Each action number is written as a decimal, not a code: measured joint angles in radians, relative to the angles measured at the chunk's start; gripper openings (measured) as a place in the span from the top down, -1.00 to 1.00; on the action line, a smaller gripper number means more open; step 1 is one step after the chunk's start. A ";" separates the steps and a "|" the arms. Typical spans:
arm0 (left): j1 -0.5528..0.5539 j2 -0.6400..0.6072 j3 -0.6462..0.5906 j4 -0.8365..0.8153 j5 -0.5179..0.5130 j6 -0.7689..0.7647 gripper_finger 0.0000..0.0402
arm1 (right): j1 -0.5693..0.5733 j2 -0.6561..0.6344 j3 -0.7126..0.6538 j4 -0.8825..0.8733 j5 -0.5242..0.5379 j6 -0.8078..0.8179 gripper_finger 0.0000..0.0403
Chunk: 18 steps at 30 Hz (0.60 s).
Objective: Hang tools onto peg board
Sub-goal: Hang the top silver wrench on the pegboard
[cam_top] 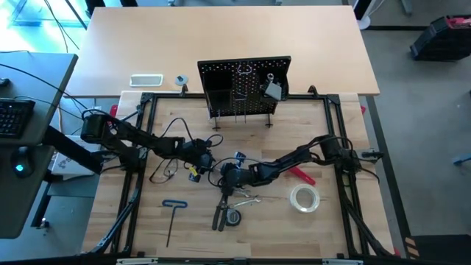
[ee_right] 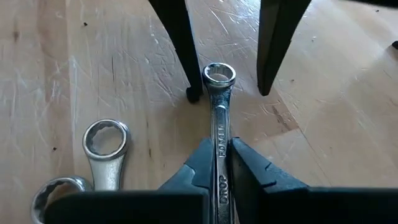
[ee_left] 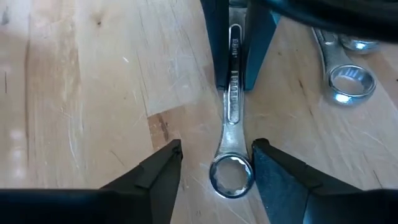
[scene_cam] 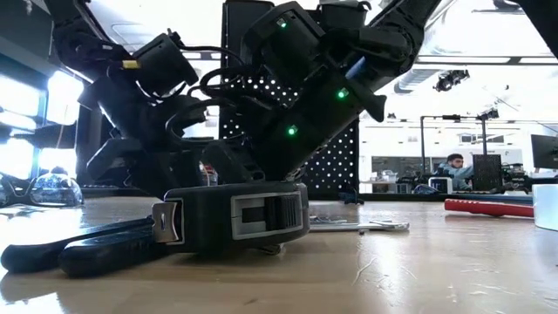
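A silver wrench (ee_right: 219,118) lies between my two grippers at the table's middle. My right gripper (ee_right: 222,146) is shut on it. My left gripper (ee_left: 216,149) is open. Its fingers stand on either side of the wrench's ring end (ee_left: 231,175) without gripping it. In the high view the left gripper (cam_top: 208,160) and the right gripper (cam_top: 224,175) face each other closely. The black peg board (cam_top: 243,88) stands upright on thin legs at the table's far side, with a few items hanging on it. My right gripper pinches the wrench's shaft (ee_right: 221,134) between its two fingers, on the shaft's narrow edges, lettered face up. The fingers slant down from the table's right and lie along the shaft. The ring end (ee_right: 219,74) sticks out past the fingertips; whether it clears the table I cannot tell.
Two more wrenches (ee_right: 102,146) lie beside the held one. Pliers (cam_top: 221,213) and a tape measure (scene_cam: 235,214) lie near the front. A tape roll (cam_top: 304,199), a red-handled tool (cam_top: 302,175), a blue T-handle key (cam_top: 173,210) and safety glasses (cam_top: 165,171) lie around.
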 joint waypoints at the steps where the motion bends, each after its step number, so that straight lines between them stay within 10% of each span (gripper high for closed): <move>1: 0.000 0.000 0.000 0.000 0.000 0.002 0.14 | 0.000 -0.001 0.000 0.003 0.001 -0.003 0.90; 18: 0.000 0.015 0.002 -0.007 0.027 -0.003 0.58 | 0.015 -0.016 0.143 -0.064 0.006 -0.123 0.98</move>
